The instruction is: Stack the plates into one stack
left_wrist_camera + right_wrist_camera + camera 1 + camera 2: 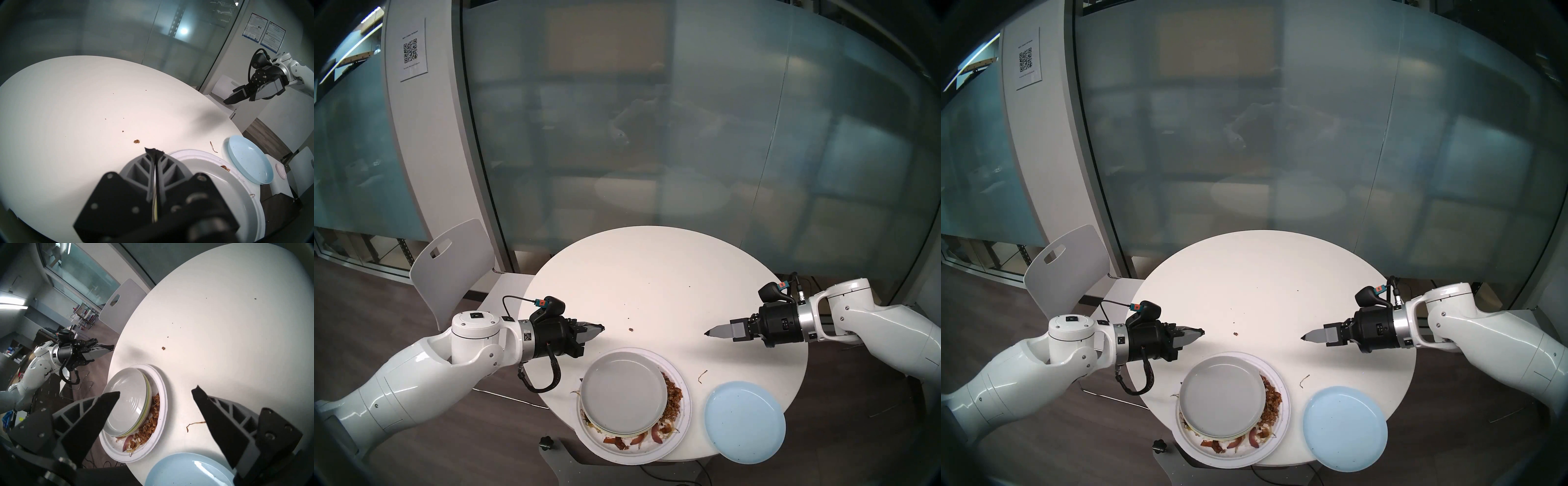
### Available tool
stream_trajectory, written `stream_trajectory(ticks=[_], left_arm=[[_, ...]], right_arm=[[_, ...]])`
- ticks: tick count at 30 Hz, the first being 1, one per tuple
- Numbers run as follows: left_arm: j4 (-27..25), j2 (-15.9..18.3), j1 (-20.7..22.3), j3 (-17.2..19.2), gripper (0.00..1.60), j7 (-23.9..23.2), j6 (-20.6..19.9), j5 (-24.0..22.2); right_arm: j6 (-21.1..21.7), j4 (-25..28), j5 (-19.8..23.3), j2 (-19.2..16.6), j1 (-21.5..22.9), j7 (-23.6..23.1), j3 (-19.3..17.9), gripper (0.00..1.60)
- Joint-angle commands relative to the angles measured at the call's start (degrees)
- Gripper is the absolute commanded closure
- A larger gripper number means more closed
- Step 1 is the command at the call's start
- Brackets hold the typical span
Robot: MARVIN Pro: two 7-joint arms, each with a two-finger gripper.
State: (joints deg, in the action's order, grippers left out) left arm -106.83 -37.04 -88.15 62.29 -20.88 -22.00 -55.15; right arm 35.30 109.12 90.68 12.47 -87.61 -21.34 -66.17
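Plates sit near the round table's [653, 271] six o'clock edge: a grey plate [624, 390] tops the stack on the food-strewn paper plate [682, 421], and the light blue plate [745, 422] lies alone toward five o'clock, overhanging the edge. At nine o'clock the left gripper [601, 328] hovers pinched together, empty. At three o'clock the right gripper [155, 392] hangs spread wide, holding nothing.

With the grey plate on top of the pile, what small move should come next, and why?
Probably bring the right pincer down toward the light blue plate. That plate lies alone at the table edge, partly overhanging it, beside the stack on the paper plate. The right pincer is open, empty and nearer; the left pincer is shut.
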Motion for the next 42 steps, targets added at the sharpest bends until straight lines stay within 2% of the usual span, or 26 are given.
stream_trajectory(ticks=[1,4,6,7,14,42], left_arm=[[-0.87,0.1,0.37,0.57,1.28,0.01,0.31,-0.12],[-0.83,0.07,0.4,0.54,1.28,-0.02,0.29,-0.1],[-0.81,0.06,0.41,0.53,1.28,-0.03,0.28,-0.09],[-0.79,0.05,0.42,0.52,1.28,-0.04,0.28,-0.09],[-0.72,0.02,0.46,0.47,1.28,-0.06,0.25,-0.07],[-0.55,-0.03,0.55,0.33,1.28,-0.08,0.2,-0.05]], right_arm=[[-6.31,0.6,4.56,-3.53,-6.6,1.97,-2.67,0.0],[-7.73,-0.93,5.66,-4.04,-9.35,2.59,-3.31,0.0],[-7.71,-1.53,6.11,-4.16,-9.0,2.38,-2.49,0.0],[-8.19,-1.89,6.43,-4.44,-11.15,2.46,-3.51,0.0],[-7.76,-2.48,6.67,-5.17,-14.85,1.82,-4.68,0.0],[-3.04,-7.86,2.67,-6.17,-22.53,-2.04,-10.42,0.0]])
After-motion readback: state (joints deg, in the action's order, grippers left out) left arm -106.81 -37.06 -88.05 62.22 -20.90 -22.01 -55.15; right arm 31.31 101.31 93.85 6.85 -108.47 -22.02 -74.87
